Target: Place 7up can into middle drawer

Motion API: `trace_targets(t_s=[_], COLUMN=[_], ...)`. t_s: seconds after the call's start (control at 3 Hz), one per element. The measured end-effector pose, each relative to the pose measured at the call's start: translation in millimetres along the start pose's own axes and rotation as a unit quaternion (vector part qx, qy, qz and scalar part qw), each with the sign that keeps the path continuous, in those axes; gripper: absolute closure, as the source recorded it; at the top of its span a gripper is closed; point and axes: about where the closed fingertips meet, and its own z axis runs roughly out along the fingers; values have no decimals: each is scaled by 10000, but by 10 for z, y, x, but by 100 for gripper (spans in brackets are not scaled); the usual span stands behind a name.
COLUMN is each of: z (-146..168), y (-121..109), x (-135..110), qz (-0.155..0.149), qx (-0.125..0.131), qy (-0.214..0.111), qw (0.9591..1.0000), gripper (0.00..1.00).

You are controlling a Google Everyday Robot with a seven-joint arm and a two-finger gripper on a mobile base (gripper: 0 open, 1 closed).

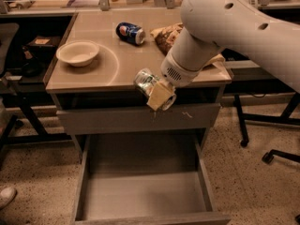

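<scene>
My gripper (153,90) hangs at the counter's front edge and is shut on the 7up can (144,80), a pale green and silver can held tilted, shiny top toward the left. One tan finger (160,95) covers the can's right side. Can and gripper are in front of the closed grey drawer front (117,120) with pale scratch marks. Below it the middle drawer (140,196) is pulled open toward me, a deep grey box with nothing in it. The can is above the drawer's back part.
On the counter (117,69) stand a white bowl (78,53), a dark blue Pepsi can (130,33) on its side and a snack bag (165,36) partly hidden by my arm. A dark chair (14,64) is on the left, chair legs (262,125) on the right.
</scene>
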Motion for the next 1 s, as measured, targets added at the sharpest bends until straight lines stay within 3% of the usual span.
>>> trace_targets(t_s=[0.33, 0.67, 1.0], z=[173, 429, 429], y=[351, 844, 844], x=[212, 514, 514], qz=[124, 243, 243], qx=[-363, -938, -938], qy=[113, 352, 352], qw=[9992, 9947, 9947], gripper=[100, 100, 100])
